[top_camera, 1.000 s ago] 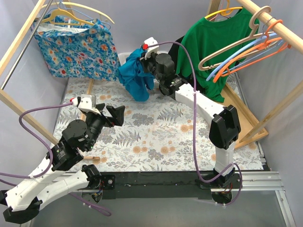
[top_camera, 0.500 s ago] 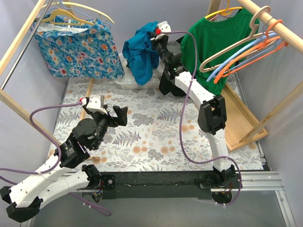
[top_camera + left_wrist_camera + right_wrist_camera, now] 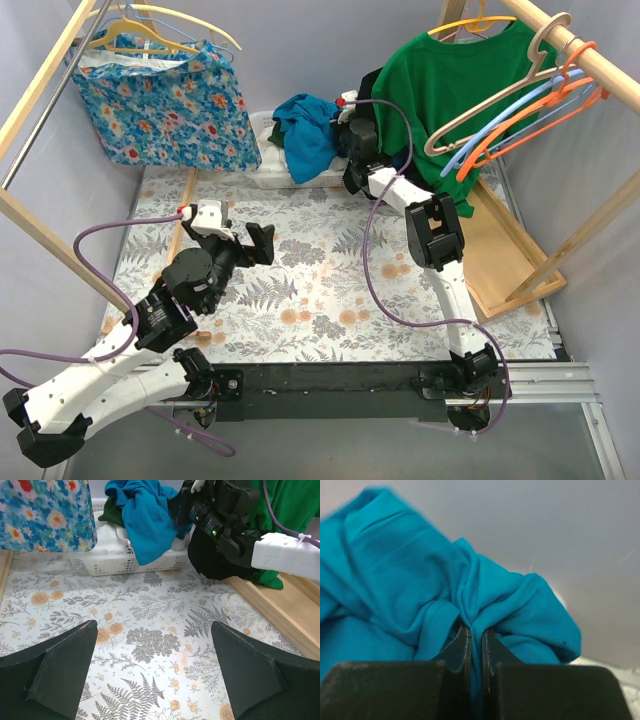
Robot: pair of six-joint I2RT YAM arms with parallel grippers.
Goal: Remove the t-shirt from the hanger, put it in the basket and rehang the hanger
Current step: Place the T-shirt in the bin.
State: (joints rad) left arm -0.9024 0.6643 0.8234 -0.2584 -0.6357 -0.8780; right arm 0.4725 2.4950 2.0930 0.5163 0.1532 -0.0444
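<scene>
T-shirt (image 3: 305,135) in outstretched right arm's (image 3: 432,232) jaws

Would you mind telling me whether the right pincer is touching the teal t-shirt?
Touching. The right wrist view shows the right pincer shut on a fold of the teal t-shirt.

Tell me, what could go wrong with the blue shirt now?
1. The blue shirt, pinched in the right end effector, drapes over the front wall of the basket, so once released it might slide onto the table.
2. The right arm sits close against the green shirt; pulling back could snag it.
</scene>
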